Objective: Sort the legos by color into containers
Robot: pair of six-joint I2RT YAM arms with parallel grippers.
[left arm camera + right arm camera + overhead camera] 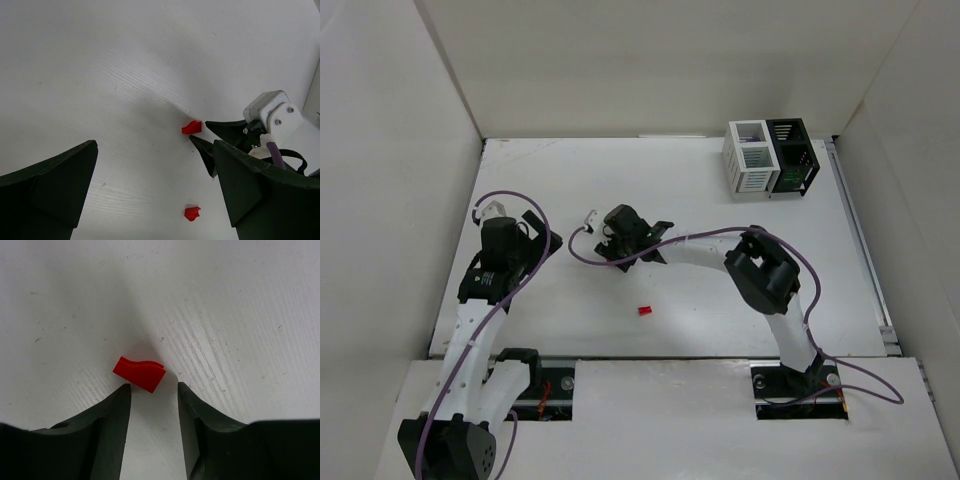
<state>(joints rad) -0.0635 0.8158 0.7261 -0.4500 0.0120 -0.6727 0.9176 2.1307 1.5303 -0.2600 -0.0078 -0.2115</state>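
A red lego [140, 372] lies on the white table just ahead of my right gripper [153, 386], which is open, low over the table, with its left fingertip almost touching the brick. In the left wrist view this lego [192, 127] sits at the tips of the right gripper [201, 132]. A second red lego [644, 311] lies alone near the table's front edge and also shows in the left wrist view [192, 213]. My left gripper [155, 145] is wide open and empty, at the left [525, 228]. The white container [750, 158] and the black container [793, 155] stand joined at the far right.
White walls enclose the table on the left, back and right. The right arm's elbow [765, 275] hangs over the table's right part, and its purple cable over the middle. A metal rail [865, 250] runs along the right edge.
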